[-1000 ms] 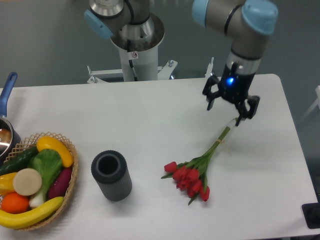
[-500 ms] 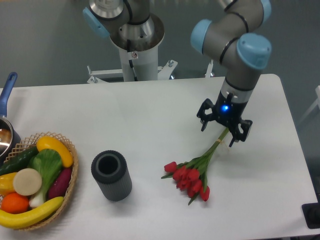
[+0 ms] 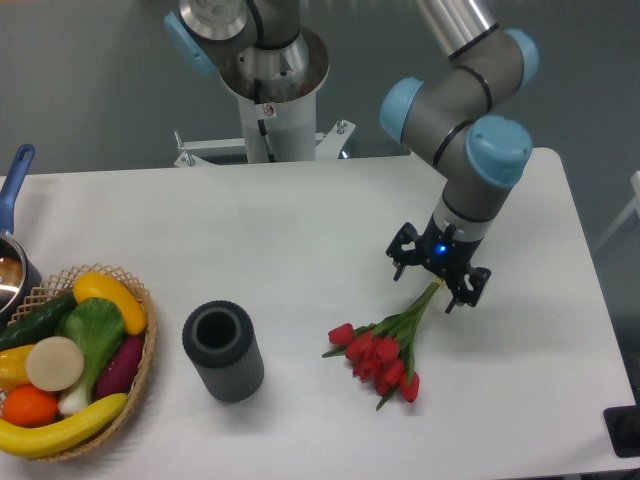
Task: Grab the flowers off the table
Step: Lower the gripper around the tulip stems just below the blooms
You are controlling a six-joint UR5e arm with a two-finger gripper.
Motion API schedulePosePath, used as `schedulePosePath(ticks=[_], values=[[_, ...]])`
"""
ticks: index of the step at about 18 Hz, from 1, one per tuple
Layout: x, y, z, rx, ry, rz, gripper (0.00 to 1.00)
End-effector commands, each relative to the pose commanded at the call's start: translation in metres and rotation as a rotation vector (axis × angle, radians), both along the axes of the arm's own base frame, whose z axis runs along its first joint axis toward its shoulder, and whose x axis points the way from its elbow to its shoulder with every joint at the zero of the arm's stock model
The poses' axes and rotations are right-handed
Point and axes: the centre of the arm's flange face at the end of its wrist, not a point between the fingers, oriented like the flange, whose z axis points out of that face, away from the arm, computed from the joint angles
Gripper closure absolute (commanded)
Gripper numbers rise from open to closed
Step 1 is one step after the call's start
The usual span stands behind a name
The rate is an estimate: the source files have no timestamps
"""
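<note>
In the fixed camera view, the gripper [image 3: 436,279] is hovering low over the stem end of the flowers [image 3: 385,347], its 2 fingers spread apart on either side of the thin green stems and gripping nothing yet. The flowers are lying flat on the table [image 3: 300,230], right of centre, red buds pointing toward the near edge and stems angling up toward the gripper.

The risk, as I judge it, is sitting in those stems: they are thin and lying against the tabletop, so the fingers may be closing above them and catching only air, or pinching so near the tips that the heavy bud end droops and slides out.

The dark cylinder [image 3: 223,351] is standing upright, its open top showing nothing inside. The basket [image 3: 140,372] is holding fruit and vegetables, including a banana [image 3: 60,427]. A pot [image 3: 12,268] is showing only partly at the left edge.
</note>
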Motion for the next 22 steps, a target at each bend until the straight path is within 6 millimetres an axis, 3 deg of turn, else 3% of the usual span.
schedulePosePath(ticks=[4,13,15,22], values=[[0.0,0.002,-0.021,-0.008,-0.006,0.0,0.0],[-0.001,0.002,-0.032,-0.023,-0.014,0.019,0.0],[0.004,0.011,-0.037,-0.017,-0.004,0.003,0.0],[0.006,0.014,-0.044,-0.045,0.03,-0.012,0.0]])
